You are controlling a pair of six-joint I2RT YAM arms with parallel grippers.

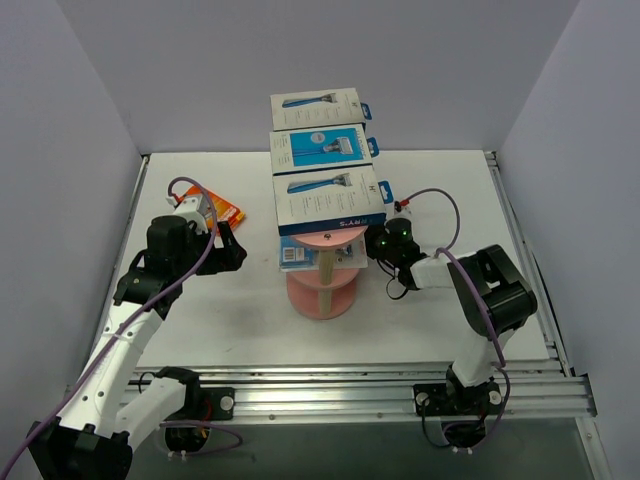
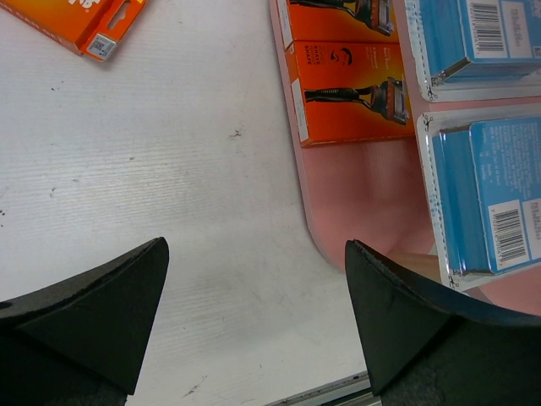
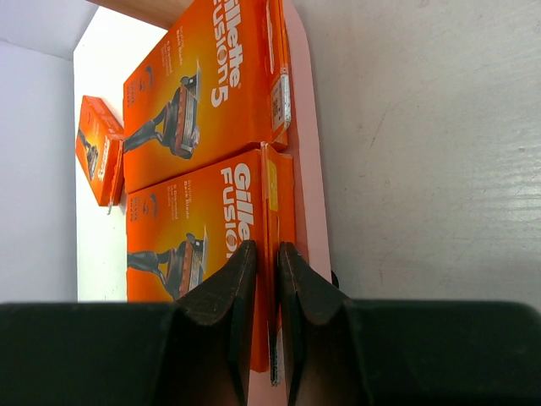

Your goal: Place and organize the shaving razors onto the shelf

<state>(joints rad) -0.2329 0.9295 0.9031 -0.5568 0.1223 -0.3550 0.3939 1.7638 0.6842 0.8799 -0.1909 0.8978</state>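
Three white-and-blue razor boxes (image 1: pixel 330 200) are lying in a row on the long top tier of the pink shelf (image 1: pixel 322 303), and lower down on the shelf two orange razor packs (image 3: pixel 203 85) and two clear blister packs (image 2: pixel 499 194) are resting flat. The right claw (image 3: pixel 268 247) is clamping shut on the thin edge of the near orange pack (image 3: pixel 194 237). The left claw (image 2: pixel 255 245) is hanging wide open over the tabletop (image 1: pixel 250 320) just beside the shelf, with one loose orange pack (image 1: pixel 228 211) lying on the tabletop apart from the shelf.
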